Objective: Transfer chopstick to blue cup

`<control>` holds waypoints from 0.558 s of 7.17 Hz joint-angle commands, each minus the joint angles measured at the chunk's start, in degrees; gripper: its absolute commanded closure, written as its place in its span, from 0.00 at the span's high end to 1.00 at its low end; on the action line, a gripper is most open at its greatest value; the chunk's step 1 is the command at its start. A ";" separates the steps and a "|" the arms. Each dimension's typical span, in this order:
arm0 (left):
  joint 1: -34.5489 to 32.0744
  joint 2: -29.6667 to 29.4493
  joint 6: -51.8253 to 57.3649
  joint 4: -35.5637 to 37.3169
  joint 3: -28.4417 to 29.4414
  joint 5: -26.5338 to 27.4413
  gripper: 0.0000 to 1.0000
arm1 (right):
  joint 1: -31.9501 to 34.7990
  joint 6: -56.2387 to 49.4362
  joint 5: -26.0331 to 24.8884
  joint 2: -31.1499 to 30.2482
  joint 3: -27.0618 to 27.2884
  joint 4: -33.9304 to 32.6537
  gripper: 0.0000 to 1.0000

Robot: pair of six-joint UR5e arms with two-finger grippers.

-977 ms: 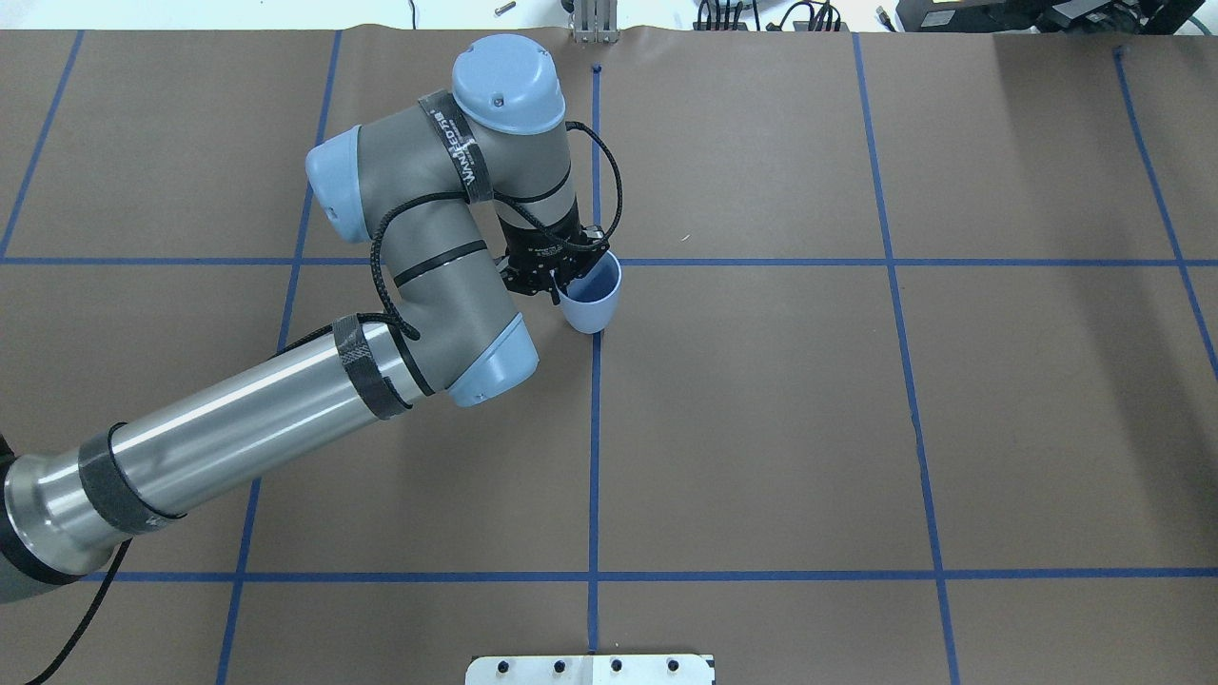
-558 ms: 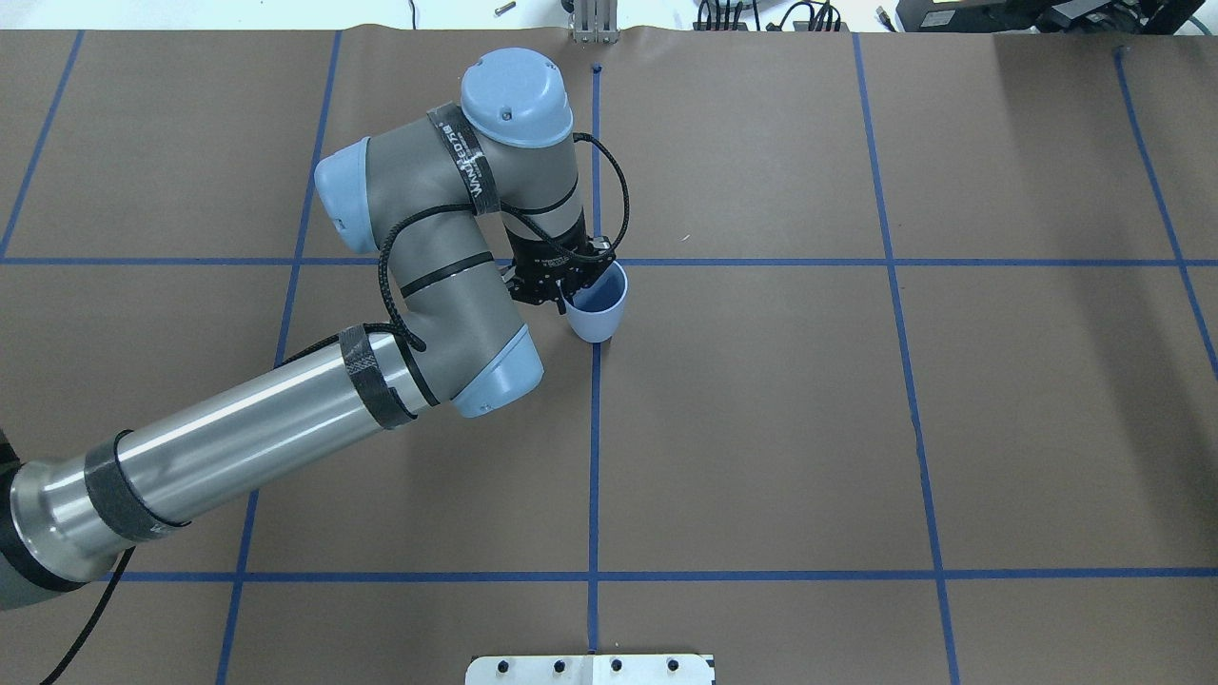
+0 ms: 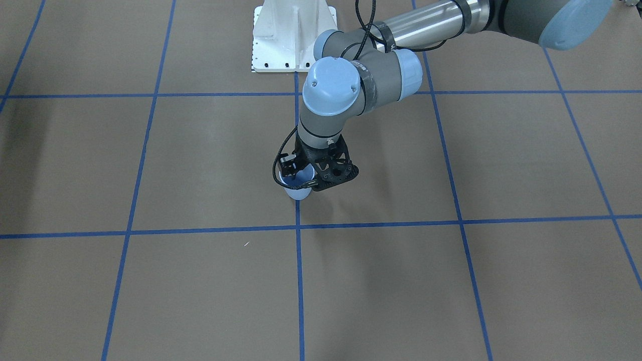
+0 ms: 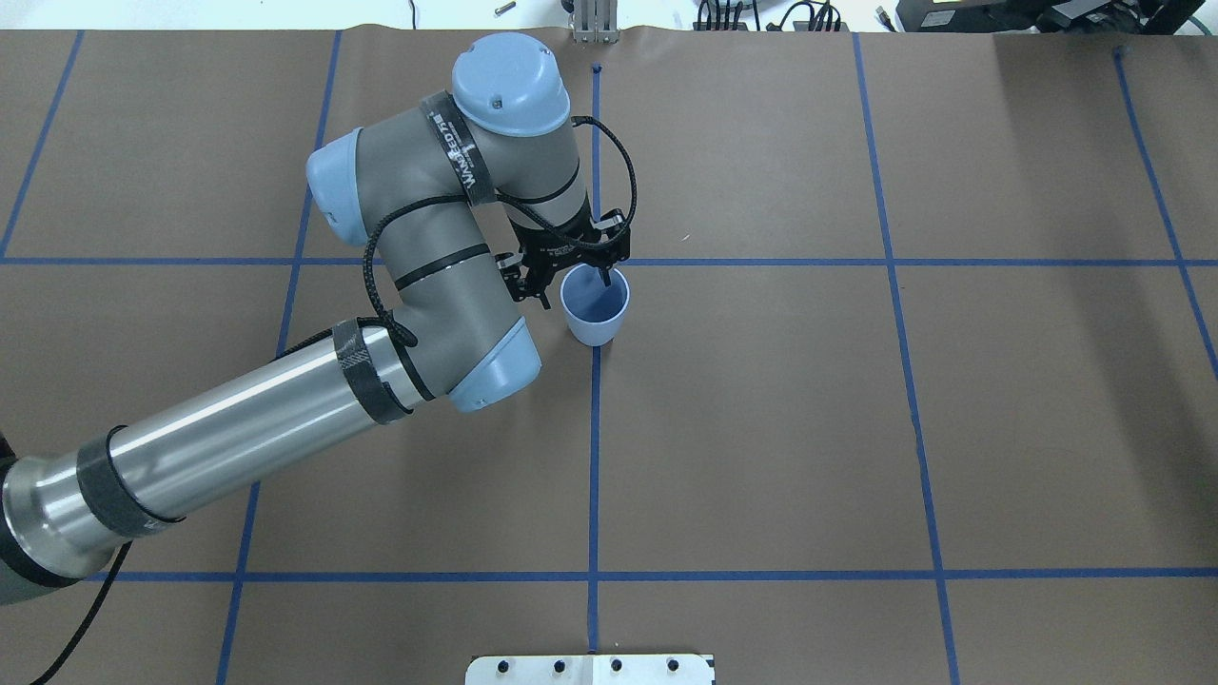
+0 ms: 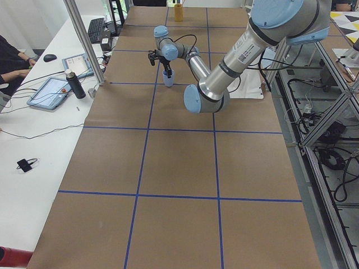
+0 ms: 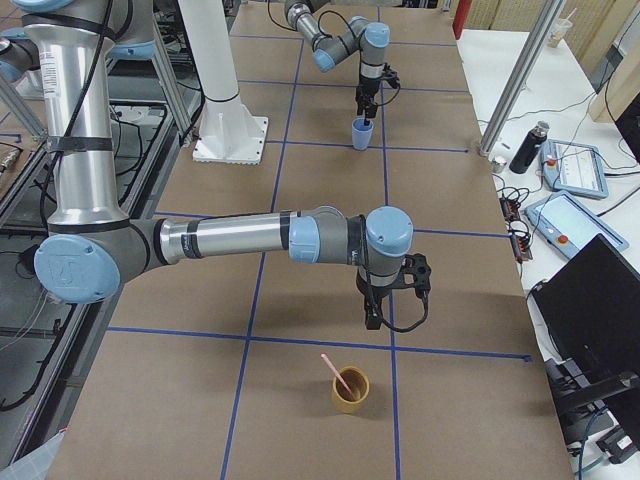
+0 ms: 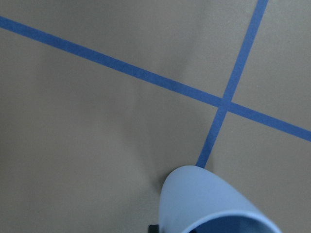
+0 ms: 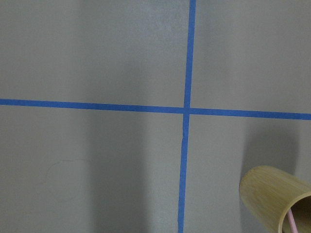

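The blue cup stands upright on the brown table at a tape crossing; it also shows in the front view and the left wrist view. My left gripper hangs over its far-left rim, open, one finger over the cup's mouth and the other outside the wall. One pale-pink chopstick leans in a tan bamboo cup; its lower end shows in the right wrist view. My right gripper hovers just behind the tan cup; it is open.
A white mount plate sits at the robot's side of the table. Blue tape lines grid the brown paper. A side table with tablets and a bottle runs along the far edge.
The left gripper held the tilted blue cup by its rim. The cup now stands upright and the jaws have spread apart.
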 commanded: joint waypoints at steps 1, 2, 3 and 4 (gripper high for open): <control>-5.44 2.16 0.26 1.75 -5.99 -0.42 0.99 | 0.03 0.18 -0.78 -0.42 1.76 0.01 1.00; -8.60 5.31 0.61 2.10 -9.67 -0.51 0.99 | 0.03 -0.26 -1.48 -0.69 1.43 -0.25 1.00; -11.07 9.70 5.66 3.67 -14.24 -1.55 0.99 | 0.03 -0.17 -1.58 -0.60 0.12 -0.34 1.00; -13.18 11.91 10.84 7.87 -17.76 -1.82 0.99 | 1.16 -0.43 -1.40 -0.60 -0.68 -0.34 1.00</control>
